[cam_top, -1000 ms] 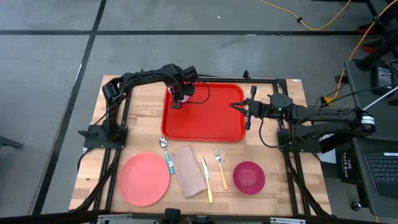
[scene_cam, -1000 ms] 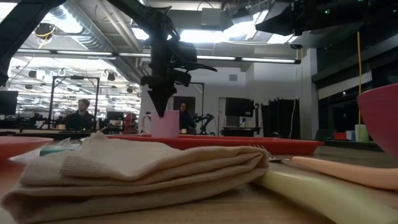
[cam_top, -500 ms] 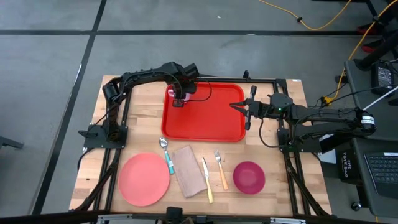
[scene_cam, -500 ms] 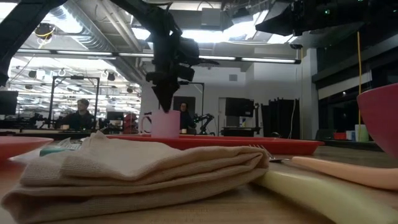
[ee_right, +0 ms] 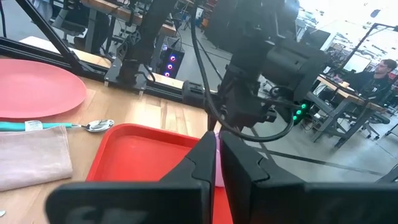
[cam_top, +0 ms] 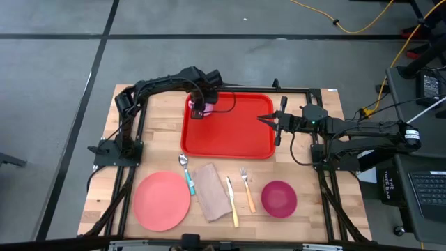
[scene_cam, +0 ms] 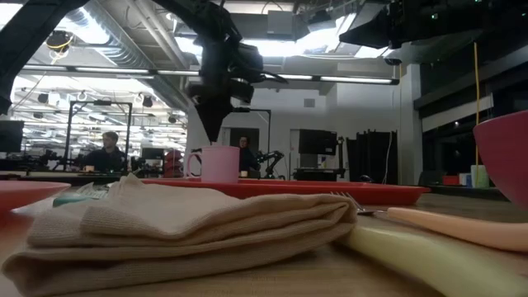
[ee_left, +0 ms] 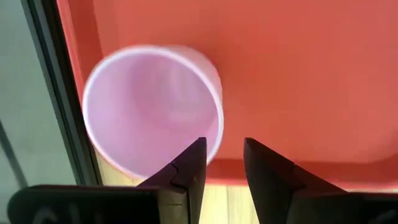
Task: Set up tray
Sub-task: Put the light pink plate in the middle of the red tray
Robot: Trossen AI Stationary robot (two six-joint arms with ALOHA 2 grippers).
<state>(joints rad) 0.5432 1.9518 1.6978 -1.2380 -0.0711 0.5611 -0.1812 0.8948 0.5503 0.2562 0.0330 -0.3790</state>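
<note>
The left arm (cam_top: 157, 85) reaches from its base at the tabletop's (cam_top: 157, 146) left edge, bends over the far rail and ends above the far left corner of the tray (cam_top: 230, 132). Its left pincer (cam_top: 200, 106) points straight down over a pink cup (scene_cam: 219, 163) that stands upright in that corner. In the low view the pincer's tip hangs just above the cup's rim, apart from it. The left wrist view looks down into the cup's open mouth (ee_left: 149, 109); the two dark fingers (ee_left: 186, 177) stand spread with a gap between them, one over the cup's rim, and grip nothing.

The tray, bright red with a raised rim, lies flat on the far middle of the tabletop, between the two arms.

Along the near edge lie, from left to right, a round pink plate (cam_top: 162, 201), a spoon (cam_top: 186, 173) with a teal handle, a folded beige cloth (cam_top: 211, 190), a pale yellow knife (cam_top: 232, 201), an orange-handled fork (cam_top: 247, 189) and a dark pink bowl (cam_top: 279, 197).

The right arm (cam_top: 362, 131) stretches level from the right side, and its right pincer (cam_top: 265, 118) sits at the tray's right rim, pointing toward the left arm. Its fingers are pressed together, holding nothing. People sit at desks in the room behind.
</note>
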